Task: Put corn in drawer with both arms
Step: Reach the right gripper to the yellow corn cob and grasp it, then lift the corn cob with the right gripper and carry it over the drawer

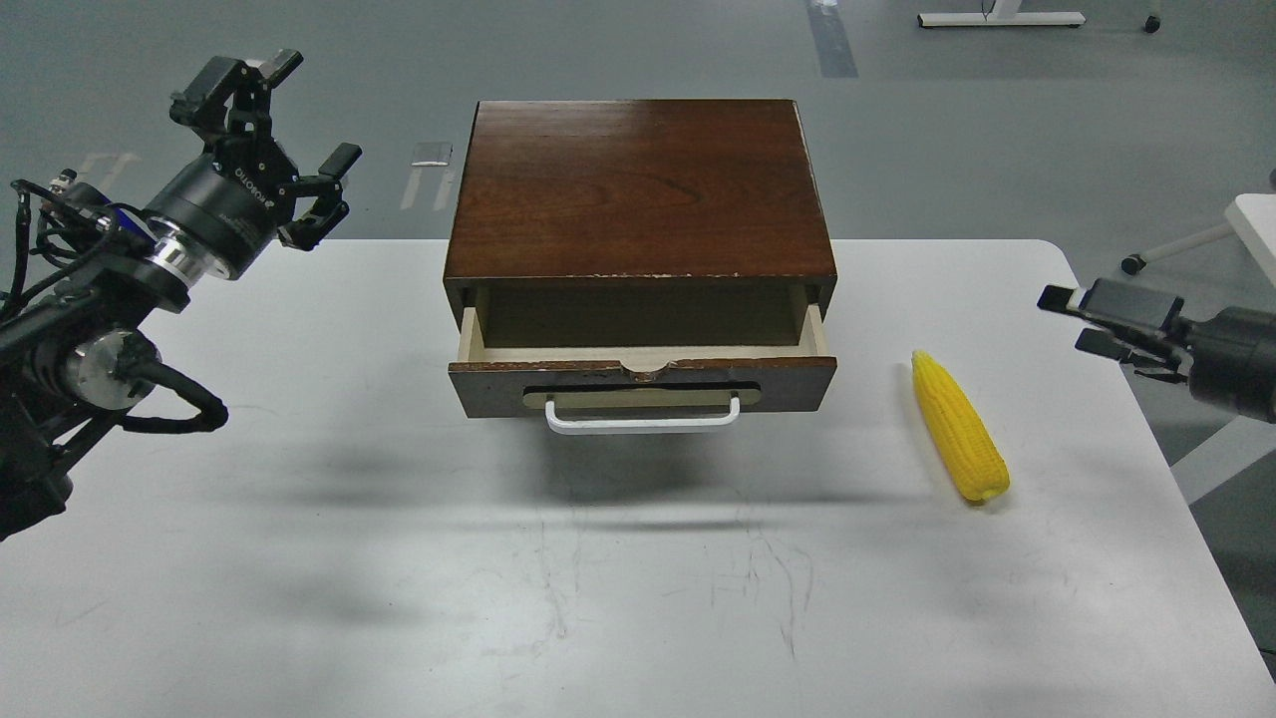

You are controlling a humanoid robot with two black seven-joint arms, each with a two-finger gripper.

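Corn (959, 429) on table (399, 578), right of drawer (643, 384)

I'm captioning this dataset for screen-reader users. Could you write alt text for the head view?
A yellow corn lies on a white table, right of a dark wooden cabinet whose drawer is pulled partly open and looks empty. The left gripper hovers open at upper left; the right gripper is at the right edge, both holding nothing.

Bare table (399, 558) around corn (959, 429), drawer (643, 344) open.

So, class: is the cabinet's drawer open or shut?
Partly open: the drawer juts out from the cabinet, pale wood inside showing, nothing visible in it.
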